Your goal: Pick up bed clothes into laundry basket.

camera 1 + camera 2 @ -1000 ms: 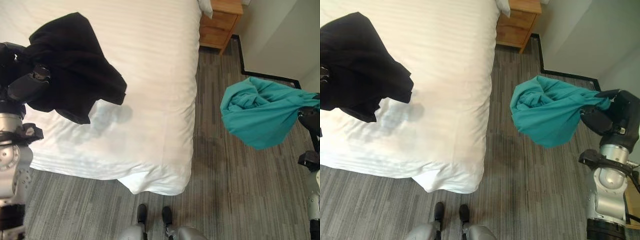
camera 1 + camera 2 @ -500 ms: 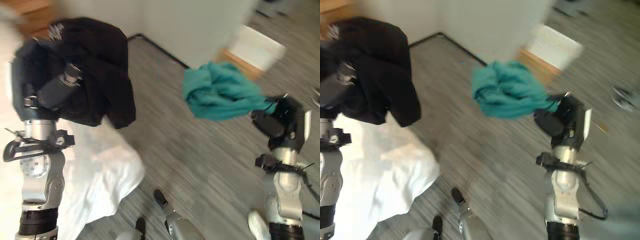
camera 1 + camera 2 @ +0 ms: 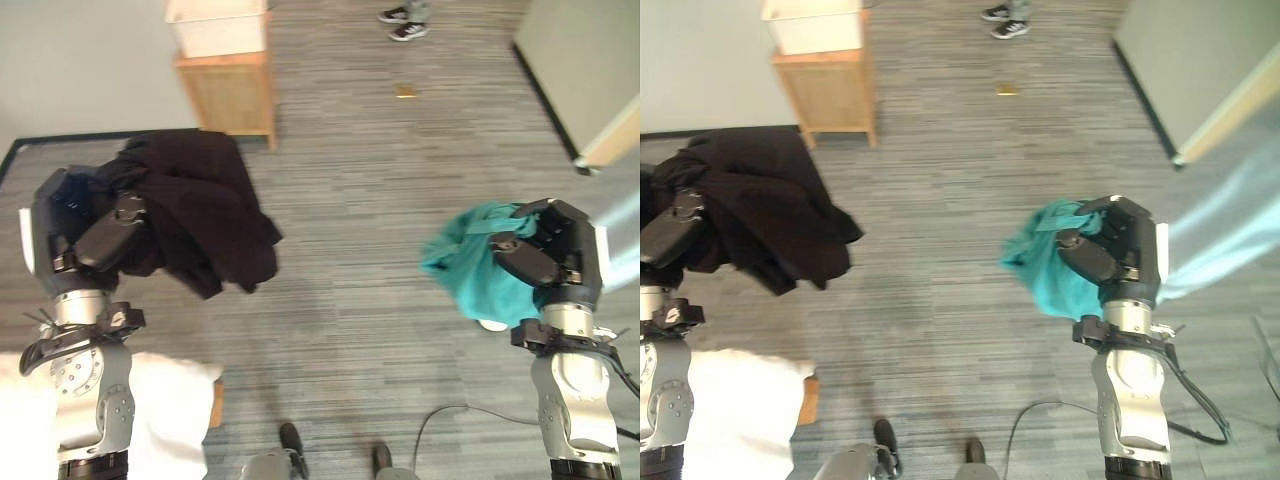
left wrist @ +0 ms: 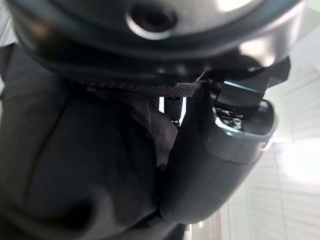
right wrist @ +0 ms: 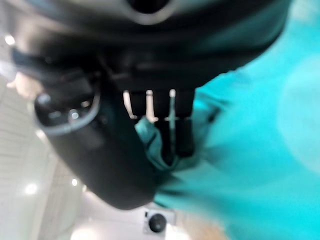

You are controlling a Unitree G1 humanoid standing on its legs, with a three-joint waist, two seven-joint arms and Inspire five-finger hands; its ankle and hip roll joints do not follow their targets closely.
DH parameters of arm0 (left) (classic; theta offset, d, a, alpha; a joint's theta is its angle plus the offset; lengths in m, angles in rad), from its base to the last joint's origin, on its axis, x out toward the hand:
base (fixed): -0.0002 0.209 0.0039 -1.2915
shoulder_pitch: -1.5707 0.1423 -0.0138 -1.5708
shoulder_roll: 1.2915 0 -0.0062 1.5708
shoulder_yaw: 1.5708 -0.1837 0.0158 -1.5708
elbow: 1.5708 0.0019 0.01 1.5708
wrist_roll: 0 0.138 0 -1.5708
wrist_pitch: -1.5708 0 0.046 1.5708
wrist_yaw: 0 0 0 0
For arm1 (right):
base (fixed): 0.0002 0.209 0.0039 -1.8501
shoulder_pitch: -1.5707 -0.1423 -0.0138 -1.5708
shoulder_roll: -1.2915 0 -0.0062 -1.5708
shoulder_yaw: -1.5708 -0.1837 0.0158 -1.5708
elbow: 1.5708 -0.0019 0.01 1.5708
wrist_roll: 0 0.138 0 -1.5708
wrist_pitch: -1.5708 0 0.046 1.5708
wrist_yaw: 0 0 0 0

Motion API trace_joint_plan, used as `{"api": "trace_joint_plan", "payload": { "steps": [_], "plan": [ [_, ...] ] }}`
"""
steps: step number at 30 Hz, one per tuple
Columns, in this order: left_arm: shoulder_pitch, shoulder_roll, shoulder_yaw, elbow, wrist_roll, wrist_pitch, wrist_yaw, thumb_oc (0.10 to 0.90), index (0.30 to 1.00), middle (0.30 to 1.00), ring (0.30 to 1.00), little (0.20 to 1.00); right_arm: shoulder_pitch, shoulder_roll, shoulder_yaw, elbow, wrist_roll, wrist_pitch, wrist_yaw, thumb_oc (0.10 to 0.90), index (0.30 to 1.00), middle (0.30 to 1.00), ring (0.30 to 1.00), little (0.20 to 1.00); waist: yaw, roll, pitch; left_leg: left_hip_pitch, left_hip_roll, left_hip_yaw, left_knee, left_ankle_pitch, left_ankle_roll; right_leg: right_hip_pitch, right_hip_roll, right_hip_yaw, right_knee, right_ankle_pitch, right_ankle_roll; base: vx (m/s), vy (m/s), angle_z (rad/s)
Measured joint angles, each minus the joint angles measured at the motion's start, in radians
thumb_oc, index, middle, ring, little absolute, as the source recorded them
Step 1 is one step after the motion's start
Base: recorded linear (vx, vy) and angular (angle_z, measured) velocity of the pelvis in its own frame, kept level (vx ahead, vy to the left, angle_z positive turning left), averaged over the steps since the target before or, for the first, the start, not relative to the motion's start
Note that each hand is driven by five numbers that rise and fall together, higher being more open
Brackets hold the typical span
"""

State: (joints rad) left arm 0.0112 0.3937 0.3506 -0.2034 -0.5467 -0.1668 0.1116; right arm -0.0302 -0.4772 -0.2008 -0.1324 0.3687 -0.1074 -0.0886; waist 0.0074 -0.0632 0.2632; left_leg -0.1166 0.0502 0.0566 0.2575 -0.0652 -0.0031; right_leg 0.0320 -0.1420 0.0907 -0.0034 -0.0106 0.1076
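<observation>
Right now your left hand (image 3: 100, 235) is clenched on a black garment (image 3: 205, 215), which hangs bunched above the grey wood-look floor (image 3: 350, 180). Your right hand (image 3: 535, 255) grips a teal garment (image 3: 470, 270) the same way, well apart from the black one. Beyond them, a wooden nightstand (image 3: 232, 92) stands against the wall, and a person's shoes (image 3: 405, 22) show far off.

My left hand (image 3: 95, 240) is dark, closed on a plain black garment (image 3: 205, 215). My right hand (image 3: 535, 262) is dark too, gripping a plain teal garment (image 3: 470, 270). The floor (image 3: 370, 170) is grey, streaked in thin plank lines. The small cabinet (image 3: 230, 95) is light honey wood with a white box (image 3: 215, 22) on top. The bed corner (image 3: 165, 400) is white.
</observation>
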Motion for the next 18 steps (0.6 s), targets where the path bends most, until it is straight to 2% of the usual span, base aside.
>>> {"api": "trace_joint_plan", "payload": {
  "steps": [1,2,3,4,6,7,10,12,13,14,15,18],
  "plan": [
    [0.02,-0.001,-0.001,-0.018,0.0,-0.001,-0.009,0.4,0.3,0.3,0.3,0.3,0.003,-0.012,-0.001,0.0,0.008,0.0,0.004,0.4,0.3,0.3,0.3,0.3,-0.002,0.008,-0.007,0.013,0.006,-0.05,-0.025,0.002,-0.033,-0.007,0.017,0.002,0.002,0.002,-0.004,-0.14,-0.255,-0.82],
    [0.038,-0.002,-0.001,-0.043,0.0,-0.001,-0.016,0.4,0.3,0.3,0.3,0.3,-0.006,-0.017,-0.005,0.0,0.018,0.0,0.01,0.4,0.3,0.3,0.3,0.3,0.005,0.004,-0.003,0.031,-0.002,-0.099,-0.065,0.017,-0.071,-0.021,0.04,0.038,0.003,0.012,-0.013,0.01,-0.096,-0.75],
    [0.037,-0.003,-0.003,-0.047,-0.001,-0.001,-0.025,0.4,0.3,0.3,0.3,0.3,-0.01,-0.019,-0.006,0.001,0.027,0.001,0.01,0.4,0.3,0.3,0.3,0.3,0.005,0.003,-0.002,0.049,-0.018,-0.106,-0.093,0.015,-0.074,-0.024,0.053,0.055,-0.002,0.018,-0.022,-0.09,-0.11,-0.79],
    [0.034,-0.007,-0.014,-0.046,-0.001,-0.001,-0.032,0.4,0.3,0.3,0.3,0.3,-0.017,-0.021,-0.011,0.0,0.034,0.001,0.01,0.4,0.3,0.3,0.3,0.3,-0.004,0.009,-0.004,0.09,-0.042,-0.103,-0.182,0.045,-0.087,-0.024,0.076,0.069,-0.006,0.025,-0.032,-0.06,-0.01,-0.45],
    [0.031,-0.005,-0.029,-0.047,-0.001,0.0,-0.034,0.4,0.3,0.3,0.3,0.3,-0.016,0.0,-0.033,-0.003,0.034,0.0,0.011,0.4,0.3,0.3,0.3,0.3,-0.036,0.017,-0.008,0.129,-0.038,-0.036,-0.252,0.085,-0.046,-0.006,0.099,0.053,-0.025,0.031,-0.041,-0.08,0.0,0.02],
    [0.027,-0.006,-0.037,-0.048,-0.002,0.0,-0.031,0.4,0.3,0.3,0.3,0.3,-0.017,0.02,-0.05,-0.004,0.033,-0.001,0.002,0.4,0.3,0.3,0.3,0.3,-0.044,0.022,-0.009,0.158,-0.021,-0.049,-0.304,0.092,-0.036,0.001,0.12,0.053,-0.041,0.037,-0.049,-0.06,0.001,0.16],
    [0.012,-0.012,-0.073,-0.04,0.0,0.015,-0.017,0.4,0.3,0.3,0.3,0.3,0.014,0.047,-0.069,-0.002,0.025,0.002,-0.004,0.4,0.3,0.3,0.3,0.3,-0.052,0.026,-0.009,0.166,-0.02,-0.076,-0.308,0.094,-0.036,0.029,0.12,0.033,-0.07,0.047,-0.06,-0.03,-0.015,0.19],
    [0.017,-0.012,-0.067,-0.041,0.001,0.017,-0.014,0.4,0.3,0.3,0.3,0.3,0.025,0.05,-0.067,-0.002,0.015,0.002,-0.002,0.4,0.3,0.3,0.3,0.3,-0.046,0.036,-0.011,0.171,-0.019,-0.081,-0.314,0.094,-0.036,0.036,0.121,0.027,-0.074,0.047,-0.06,-0.02,0.007,0.11],
    [0.063,-0.017,-0.026,-0.041,0.001,0.017,-0.012,0.4,0.3,0.3,0.3,0.3,0.019,0.049,-0.073,-0.003,0.008,0.013,-0.002,0.4,0.3,0.3,0.3,0.3,-0.022,0.066,-0.026,0.195,-0.022,-0.088,-0.319,0.096,-0.034,0.066,0.121,0.026,-0.085,0.052,-0.063,-0.01,0.014,0.04],
    [0.066,-0.019,-0.032,-0.035,0.01,0.019,-0.011,0.4,0.3,0.3,0.3,0.3,0.019,0.054,-0.067,0.0,0.009,0.012,-0.003,0.4,0.3,0.3,0.3,0.3,-0.019,0.066,-0.026,0.195,-0.022,-0.09,-0.319,0.096,-0.034,0.066,0.12,0.02,-0.085,0.052,-0.063,0.01,0.019,0.17],
    [0.047,-0.036,-0.063,0.043,0.134,0.025,-0.005,0.4,0.3,0.3,0.3,0.3,0.019,0.069,-0.04,0.037,0.03,0.011,-0.023,0.4,0.3,0.3,0.3,0.3,-0.019,0.072,-0.048,0.2,-0.022,-0.105,-0.327,0.098,-0.031,0.073,0.117,-0.009,-0.084,0.052,-0.063,0.01,0.023,0.16],
    [0.067,-0.041,-0.12,0.124,0.191,0.075,0.002,0.4,0.3,0.3,0.3,0.3,0.021,0.07,0.042,0.083,0.032,0.024,-0.019,0.4,0.3,0.3,0.3,0.3,-0.011,0.071,-0.066,0.209,-0.018,-0.108,-0.335,0.1,-0.03,0.079,0.12,-0.02,-0.085,0.052,-0.063,0.02,0.01,0.08]
  ]
}}
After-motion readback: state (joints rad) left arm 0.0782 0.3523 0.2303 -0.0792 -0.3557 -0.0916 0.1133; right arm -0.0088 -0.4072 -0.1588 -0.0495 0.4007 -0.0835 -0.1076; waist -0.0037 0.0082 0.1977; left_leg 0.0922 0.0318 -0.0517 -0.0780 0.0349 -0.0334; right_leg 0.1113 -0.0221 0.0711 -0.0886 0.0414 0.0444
